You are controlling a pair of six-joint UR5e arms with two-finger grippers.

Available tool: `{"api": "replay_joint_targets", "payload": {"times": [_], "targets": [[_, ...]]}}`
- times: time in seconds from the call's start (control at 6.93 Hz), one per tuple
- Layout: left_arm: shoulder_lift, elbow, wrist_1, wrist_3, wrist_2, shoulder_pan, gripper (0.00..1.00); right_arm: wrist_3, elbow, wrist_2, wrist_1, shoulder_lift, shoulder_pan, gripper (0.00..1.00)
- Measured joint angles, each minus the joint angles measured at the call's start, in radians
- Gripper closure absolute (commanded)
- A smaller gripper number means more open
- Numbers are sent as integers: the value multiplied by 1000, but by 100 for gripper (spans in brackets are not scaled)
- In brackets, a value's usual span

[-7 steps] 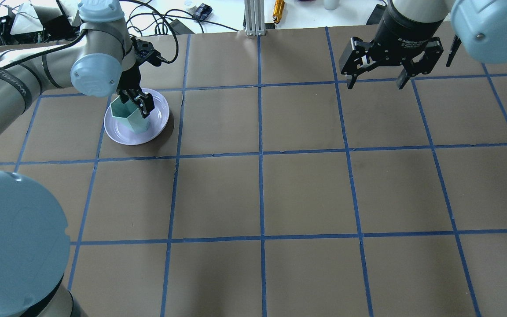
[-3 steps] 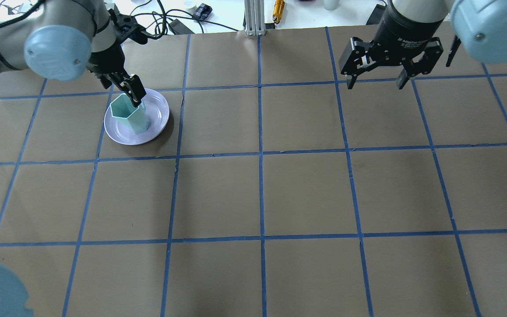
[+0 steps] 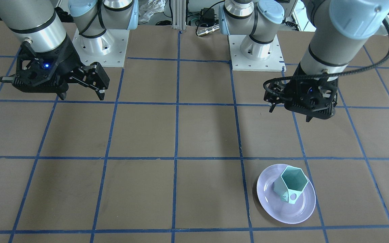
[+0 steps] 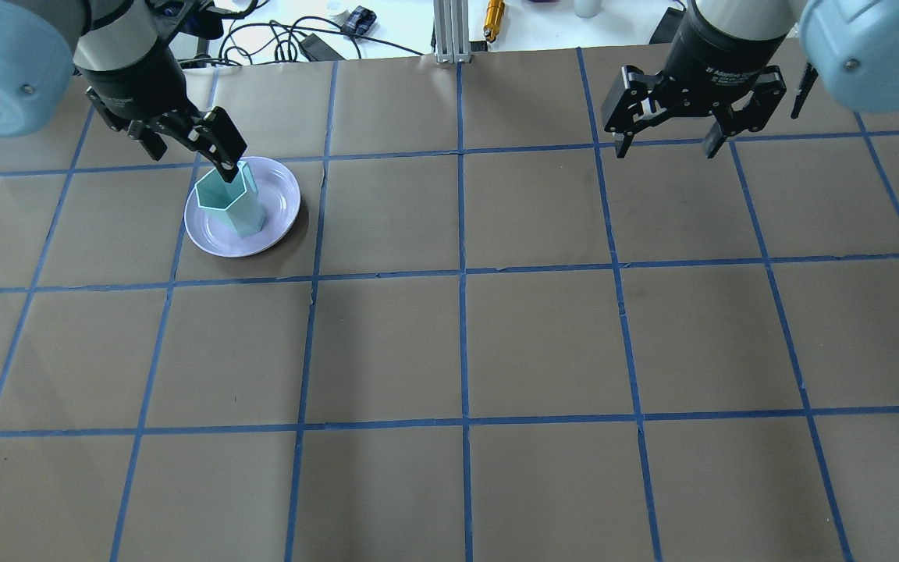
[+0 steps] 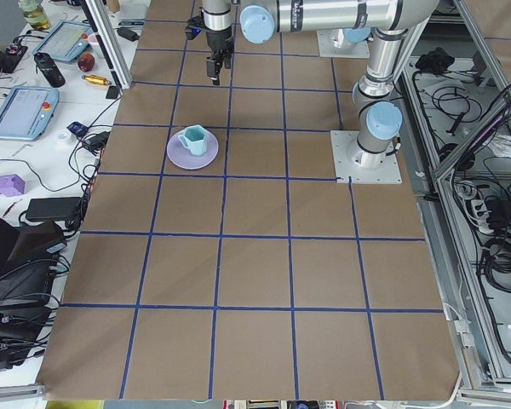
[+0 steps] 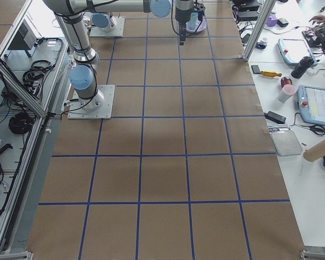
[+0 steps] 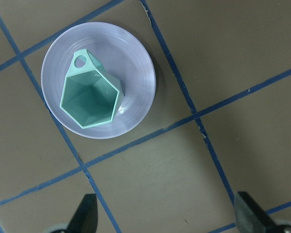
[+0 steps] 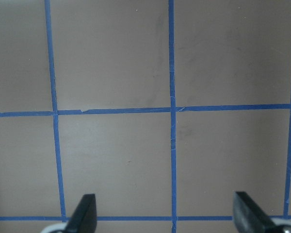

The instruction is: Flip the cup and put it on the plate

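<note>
The mint-green cup (image 4: 231, 204) stands upright, mouth up, on the lavender plate (image 4: 282, 199) at the far left of the table. It also shows in the front view (image 3: 293, 184) on the plate (image 3: 282, 209), with its handle toward that camera. The left wrist view looks straight down into the cup (image 7: 91, 94) on the plate (image 7: 136, 73). My left gripper (image 4: 192, 156) is open and empty, raised above the table beside the plate's edge, clear of the cup. My right gripper (image 4: 665, 148) is open and empty, high over the far right.
Brown table paper with a blue tape grid (image 4: 463, 273). Both arm bases (image 3: 255, 50) stand at the robot's edge. Cables and small tools (image 4: 493, 16) lie beyond the far table edge. The right wrist view shows only table paper (image 8: 111, 160).
My left gripper has let go of the cup's rim and lifted up and back away from it. The cup stays upright on the plate. The right arm has not moved.
</note>
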Motion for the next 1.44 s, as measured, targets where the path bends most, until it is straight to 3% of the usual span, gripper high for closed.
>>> {"api": "replay_joint_targets", "payload": {"times": [0.43, 1.44], "targets": [[89, -4, -61, -265, -16, -12, 0, 0, 0, 0, 0, 0, 0, 0], [147, -69, -57, -355, -23, -31, 0, 0, 0, 0, 0, 0, 0, 0]]}}
